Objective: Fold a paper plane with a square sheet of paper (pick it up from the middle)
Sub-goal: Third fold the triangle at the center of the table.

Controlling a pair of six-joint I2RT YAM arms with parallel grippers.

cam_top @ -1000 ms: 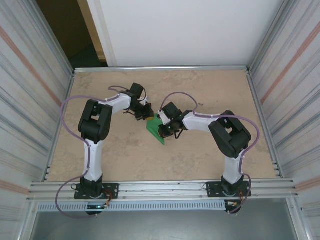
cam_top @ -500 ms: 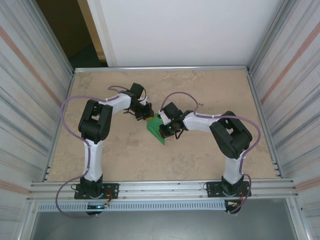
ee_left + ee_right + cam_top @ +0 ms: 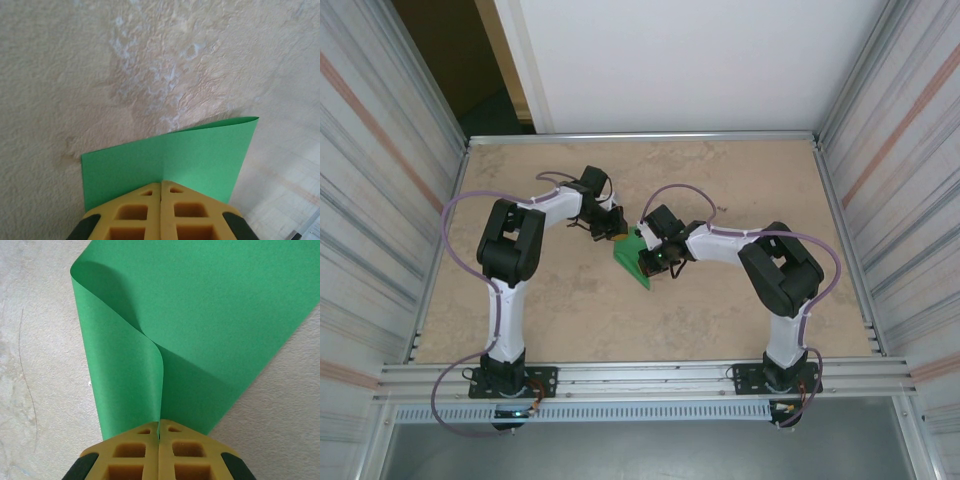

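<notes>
Overhead top view — wrist views close, sharing paper (image 3: 200, 155).

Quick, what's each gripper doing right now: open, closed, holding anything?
Left gripper: closed, pinching the thin bright green sheet of paper.
Right gripper: closed, pinching the same sheet where a flap curls over.

no readable text, labels, brands or numbers anywhere
</notes>
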